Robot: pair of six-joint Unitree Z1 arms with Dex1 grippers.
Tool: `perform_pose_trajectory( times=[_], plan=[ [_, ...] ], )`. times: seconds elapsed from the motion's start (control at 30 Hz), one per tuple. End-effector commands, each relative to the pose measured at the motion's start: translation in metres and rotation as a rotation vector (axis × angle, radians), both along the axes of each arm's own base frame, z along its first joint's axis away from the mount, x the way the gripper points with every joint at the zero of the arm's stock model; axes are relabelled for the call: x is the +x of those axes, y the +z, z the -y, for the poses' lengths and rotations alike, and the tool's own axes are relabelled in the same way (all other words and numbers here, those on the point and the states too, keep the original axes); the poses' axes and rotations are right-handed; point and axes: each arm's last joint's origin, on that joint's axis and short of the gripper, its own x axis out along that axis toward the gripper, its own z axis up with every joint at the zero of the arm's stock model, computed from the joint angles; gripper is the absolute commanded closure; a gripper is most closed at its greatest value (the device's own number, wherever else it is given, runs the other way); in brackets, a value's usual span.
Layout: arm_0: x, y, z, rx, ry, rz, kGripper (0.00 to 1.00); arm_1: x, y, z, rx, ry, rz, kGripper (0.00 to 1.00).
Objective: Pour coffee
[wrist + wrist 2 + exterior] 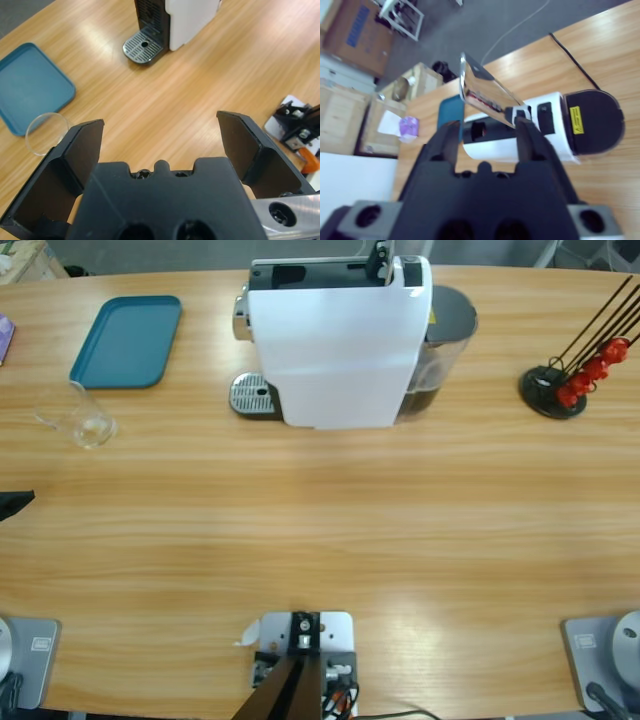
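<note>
The left gripper (pixel 160 145) is formed of matte black plastic: two broad, flat jaws with hollowed inner faces, set on either side of a black body. Two small screws are seen in a notch at the body's top edge, between the jaws, and two round holes below them. A silver-grey plate with a black socket screw is seen beside the right-hand jaw. The right gripper (pixel 487 131) has the same black moulded body, with silver-grey plates at both lower corners.

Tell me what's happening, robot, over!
Left hand open, empty, near glass. Right hand at machine's silver lever. Glass off the drip tray, no coffee showing.
</note>
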Motion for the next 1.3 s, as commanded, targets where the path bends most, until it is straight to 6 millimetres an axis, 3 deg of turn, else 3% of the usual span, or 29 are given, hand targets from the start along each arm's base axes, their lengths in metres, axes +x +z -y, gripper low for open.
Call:
perform_pose_trajectory(
  times=[0.03, 0.2, 0.57, 0.7, 1.1, 1.3],
  plan=[
    [-0.008, -0.008, -0.005, -0.015, -0.018, -0.012, 0.023, 0.023, -0.020, 0.007, 0.011, -0.178, -0.012, 1.000],
    [-0.009, -0.009, -0.006, -0.019, -0.017, -0.008, 0.023, 0.037, -0.033, 0.011, 0.036, -0.204, -0.035, 1.000],
    [-0.008, -0.009, -0.005, -0.014, -0.016, -0.012, 0.023, 0.084, -0.055, -0.039, 0.117, -0.074, -0.092, 1.000],
    [-0.007, -0.009, -0.005, -0.015, -0.016, -0.011, 0.023, 0.090, -0.062, -0.050, 0.117, -0.011, -0.124, 1.000],
    [-0.009, -0.009, -0.006, -0.021, -0.016, -0.004, 0.023, 0.097, -0.110, -0.087, 0.049, 0.086, -0.247, 1.000],
    [-0.009, -0.009, -0.006, -0.019, -0.015, -0.006, 0.023, 0.094, -0.112, -0.113, 0.051, 0.146, -0.245, 1.000]
  ],
)
